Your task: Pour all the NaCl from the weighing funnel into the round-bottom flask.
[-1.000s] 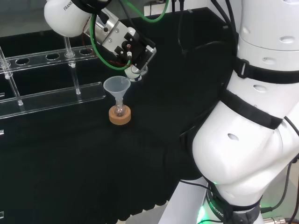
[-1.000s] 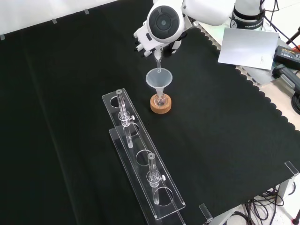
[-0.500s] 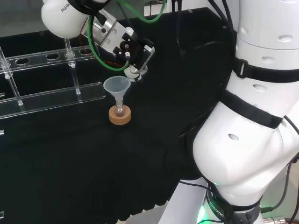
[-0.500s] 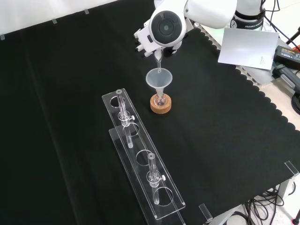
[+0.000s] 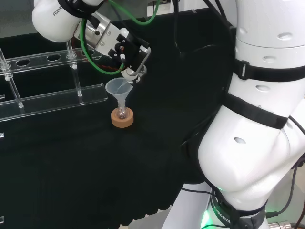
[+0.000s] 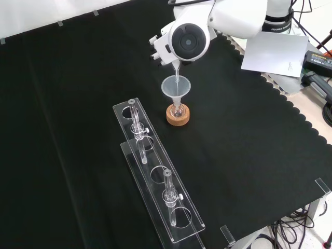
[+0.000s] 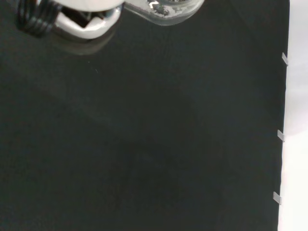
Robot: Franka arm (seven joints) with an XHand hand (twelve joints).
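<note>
Hand: the black and white robot hand [image 5: 127, 52] hangs above the plastic funnel in the head view, fingers curled round the small clear glass weighing funnel [image 5: 135, 74] — grasping it.
Weighing funnel: tilted steeply, its thin spout [image 6: 176, 72] points down into the wide mouth of the funnel below; in the front view the spout tip sits inside the funnel's rim. In the wrist view its clear body [image 7: 166, 9] shows close beside a white fingertip [image 7: 84, 26], with pale grains or glints inside — which, I cannot tell.
Plastic funnel: a translucent white cone-shaped funnel [image 5: 117, 88] stands upright, its stem set in the neck of the flask.
Flask: a small clear round-bottom flask [image 5: 122, 113] sits under the funnel; what it contains cannot be made out.
Stand: a round cork ring [image 5: 122, 119] carries the flask, resting on the cloth.
Surface: the black cloth-covered surface [image 6: 249, 135] bears the ring near the middle of the front view.
Rack: a long clear plastic rack [image 6: 155, 176] with round holes lies just beside the cork ring, to its left and lower in the front view; 2 slim clear glass pieces [image 6: 136, 123] stand upright in it.
Arm: a white link with a round grey cap [image 6: 189, 40] stands before the hand in the front view.
</note>
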